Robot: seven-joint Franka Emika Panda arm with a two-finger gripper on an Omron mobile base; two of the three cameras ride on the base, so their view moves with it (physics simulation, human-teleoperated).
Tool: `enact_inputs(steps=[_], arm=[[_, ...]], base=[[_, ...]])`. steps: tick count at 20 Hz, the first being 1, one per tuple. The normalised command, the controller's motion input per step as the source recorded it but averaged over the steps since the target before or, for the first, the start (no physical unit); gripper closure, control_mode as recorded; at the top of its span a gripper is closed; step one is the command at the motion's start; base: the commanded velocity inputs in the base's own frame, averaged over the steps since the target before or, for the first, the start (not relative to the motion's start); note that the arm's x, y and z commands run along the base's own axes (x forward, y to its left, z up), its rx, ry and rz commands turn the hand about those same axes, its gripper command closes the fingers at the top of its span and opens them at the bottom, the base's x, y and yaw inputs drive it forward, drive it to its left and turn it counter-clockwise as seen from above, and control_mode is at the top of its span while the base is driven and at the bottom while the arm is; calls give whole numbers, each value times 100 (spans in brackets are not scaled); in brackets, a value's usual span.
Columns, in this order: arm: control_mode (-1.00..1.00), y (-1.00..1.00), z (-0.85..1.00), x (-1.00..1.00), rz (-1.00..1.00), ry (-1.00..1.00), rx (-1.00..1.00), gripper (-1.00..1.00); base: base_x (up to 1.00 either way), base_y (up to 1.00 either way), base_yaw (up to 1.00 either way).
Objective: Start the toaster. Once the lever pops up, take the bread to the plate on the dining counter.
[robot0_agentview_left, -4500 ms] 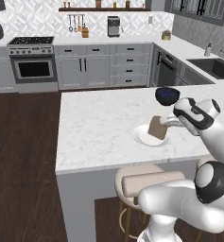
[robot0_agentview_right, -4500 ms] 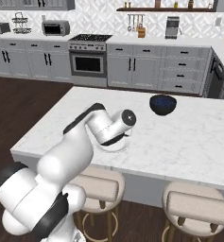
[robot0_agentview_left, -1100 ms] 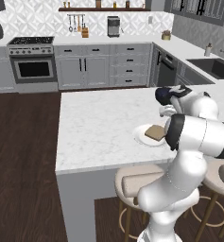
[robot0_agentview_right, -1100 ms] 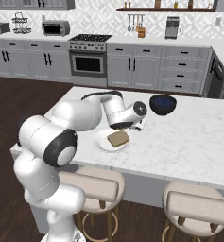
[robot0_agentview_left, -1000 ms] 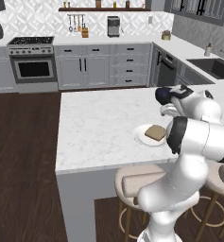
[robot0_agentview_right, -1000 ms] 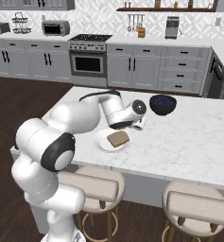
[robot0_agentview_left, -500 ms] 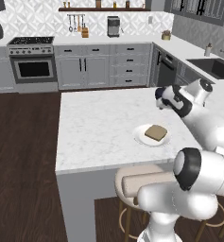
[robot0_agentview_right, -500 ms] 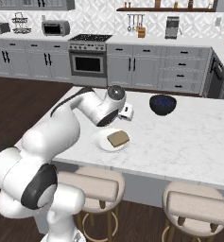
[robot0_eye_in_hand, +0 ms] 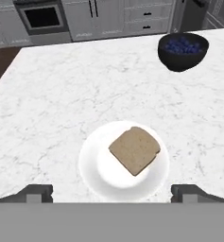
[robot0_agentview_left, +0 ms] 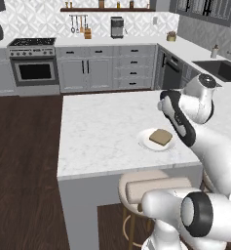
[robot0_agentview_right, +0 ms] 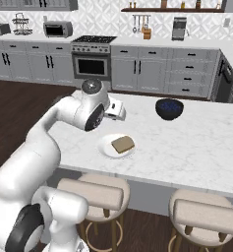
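The bread (robot0_eye_in_hand: 134, 150) lies flat on the white plate (robot0_eye_in_hand: 92, 177), near the front edge of the marble dining counter (robot0_eye_in_hand: 56, 99). My gripper (robot0_eye_in_hand: 112, 193) hovers above and just behind the plate, open, with nothing between its fingertips (robot0_eye_in_hand: 38, 192). From the right base view the plate (robot0_agentview_right: 104, 147) with the bread (robot0_agentview_right: 123, 144) sits just below my gripper (robot0_agentview_right: 121, 113). In the left base view the bread (robot0_agentview_left: 161, 137) rests on the plate (robot0_agentview_left: 145, 141) beside my forearm. A grey boxy toaster (robot0_agentview_right: 0, 28) stands on the far wall counter.
A dark bowl of blueberries (robot0_eye_in_hand: 182, 49) sits on the counter beyond the plate. Padded stools (robot0_agentview_right: 91, 193) stand under the counter's front edge. A stove (robot0_agentview_right: 92, 59) and cabinets line the far wall.
The bread, held over the plate earlier, now lies on it. Over the last second my hand has lifted up and back from the plate, still open.
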Motion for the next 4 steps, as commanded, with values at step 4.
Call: enact_inputs(steps=[4], arm=[[-100, 0, 50, -74, -1, 5, -11, -100]], base=[[0, 0, 0]])
